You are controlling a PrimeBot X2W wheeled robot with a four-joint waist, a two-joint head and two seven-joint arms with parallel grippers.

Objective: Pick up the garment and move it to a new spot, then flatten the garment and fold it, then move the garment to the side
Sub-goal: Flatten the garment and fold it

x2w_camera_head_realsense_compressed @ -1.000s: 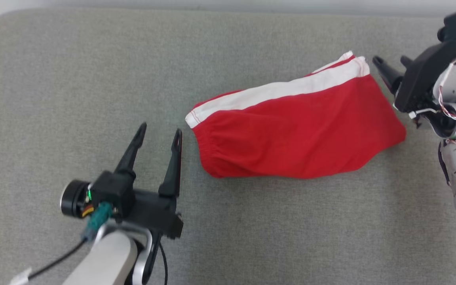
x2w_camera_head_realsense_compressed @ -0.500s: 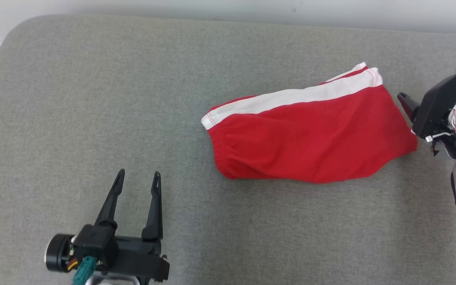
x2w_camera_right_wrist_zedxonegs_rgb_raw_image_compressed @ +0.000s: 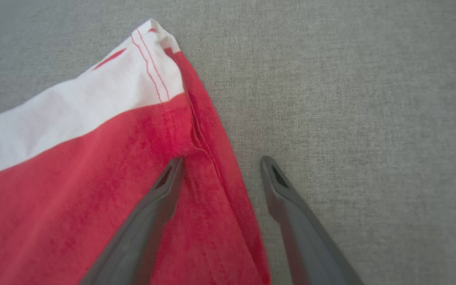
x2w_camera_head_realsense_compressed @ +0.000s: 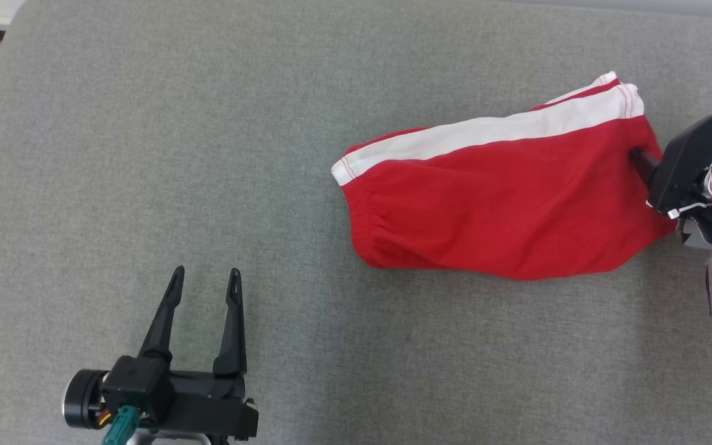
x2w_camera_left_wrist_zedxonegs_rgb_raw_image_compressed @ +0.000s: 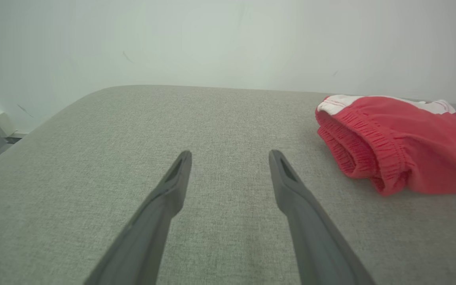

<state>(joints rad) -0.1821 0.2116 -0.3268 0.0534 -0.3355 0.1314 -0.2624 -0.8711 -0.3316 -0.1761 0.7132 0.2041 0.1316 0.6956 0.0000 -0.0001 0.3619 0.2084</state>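
The garment has its right-hand end at the right gripper, whose 2 dark fingers are spread apart with nothing pinched between them. In the right wrist view, 1 finger lies over the red cloth beside a stitched seam, and the other lies over bare grey surface just past the cloth's edge, so the pair straddles that edge. Whether either finger presses on the cloth I cannot tell. In the head view this gripper's black body sits at the far right, touching or just over the garment's end. There is 1 garment: red, shorts-like, with 1 white band along its far long side. The band's hem carries 2 thin lines of red stitching. It lies flat and folded on the right half of the surface, its length running left to right and rising slightly toward the right. Its left end is a gathered elastic waistband, which in the left wrist view shows as 2 puckered layers, 1 on the other. The left gripper is well apart from the garment, at the lower left of the head view. Its 2 fingers are parted, empty and pointing away from the robot above the grey surface. A pale wall rises behind the surface's rounded far edge.
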